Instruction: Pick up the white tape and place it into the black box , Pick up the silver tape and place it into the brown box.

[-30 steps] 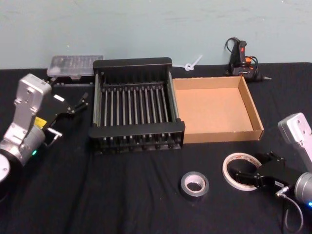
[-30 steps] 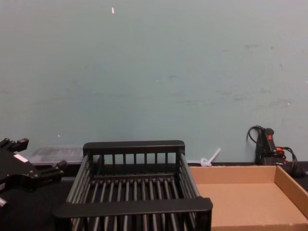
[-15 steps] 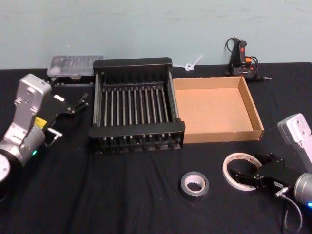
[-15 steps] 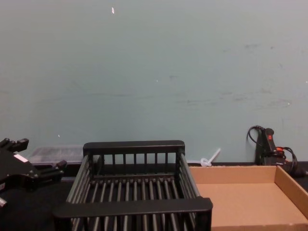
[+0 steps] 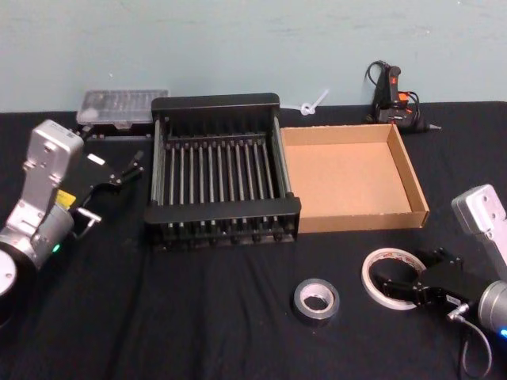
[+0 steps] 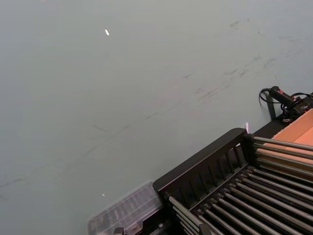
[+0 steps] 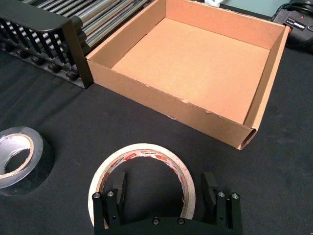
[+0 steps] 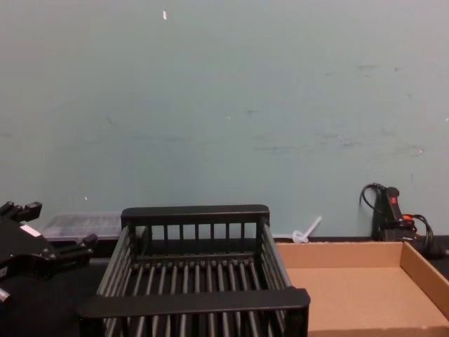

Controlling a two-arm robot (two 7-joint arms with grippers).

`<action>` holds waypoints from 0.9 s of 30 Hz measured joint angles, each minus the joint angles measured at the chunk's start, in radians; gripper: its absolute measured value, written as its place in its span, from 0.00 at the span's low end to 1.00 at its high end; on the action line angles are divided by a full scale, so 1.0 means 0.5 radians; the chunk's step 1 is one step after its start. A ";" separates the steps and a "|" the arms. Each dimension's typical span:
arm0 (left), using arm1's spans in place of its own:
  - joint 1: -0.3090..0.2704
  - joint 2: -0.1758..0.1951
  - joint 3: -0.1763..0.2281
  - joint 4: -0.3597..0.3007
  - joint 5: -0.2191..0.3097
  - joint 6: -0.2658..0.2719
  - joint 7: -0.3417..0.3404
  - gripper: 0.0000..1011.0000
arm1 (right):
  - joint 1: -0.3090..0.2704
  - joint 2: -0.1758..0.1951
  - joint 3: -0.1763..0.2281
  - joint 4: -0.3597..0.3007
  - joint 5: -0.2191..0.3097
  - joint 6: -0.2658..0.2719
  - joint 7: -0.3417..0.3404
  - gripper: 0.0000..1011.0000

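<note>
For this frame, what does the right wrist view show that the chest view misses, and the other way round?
Right wrist view alone: the whitish translucent tape roll lying flat on the black cloth, the open right gripper with one finger inside the ring and one outside, and the dull grey-silver tape roll beside it.

Chest view alone: the left gripper held left of the crate, and a clear plastic case.

Both: the black slatted crate, empty, and the shallow brown cardboard box, empty where visible.

A work room: a black cloth table (image 5: 198,332), a bare green wall (image 5: 238,39), a glue gun (image 5: 390,95) at the upper right.
</note>
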 joint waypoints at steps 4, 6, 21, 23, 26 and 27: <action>0.000 0.000 0.000 0.000 0.000 0.000 0.000 0.99 | 0.000 0.001 -0.001 0.000 0.001 -0.001 0.000 0.99; 0.000 0.000 0.000 0.000 0.000 0.000 0.000 0.99 | 0.001 0.001 -0.001 0.000 0.002 -0.001 -0.001 0.99; 0.000 0.000 0.000 0.000 0.000 0.000 0.000 0.99 | 0.002 0.003 -0.003 0.000 0.006 -0.001 -0.003 0.64; 0.000 0.000 0.000 0.000 0.000 0.000 0.000 0.99 | 0.002 0.003 -0.003 0.000 0.006 -0.002 -0.003 0.56; 0.000 0.000 0.000 0.000 0.000 0.000 0.000 0.99 | 0.002 0.003 -0.003 0.000 0.006 -0.001 -0.003 0.46; 0.000 0.000 0.000 0.000 0.000 0.000 0.000 0.99 | 0.002 0.003 -0.003 0.000 0.006 -0.001 -0.003 0.44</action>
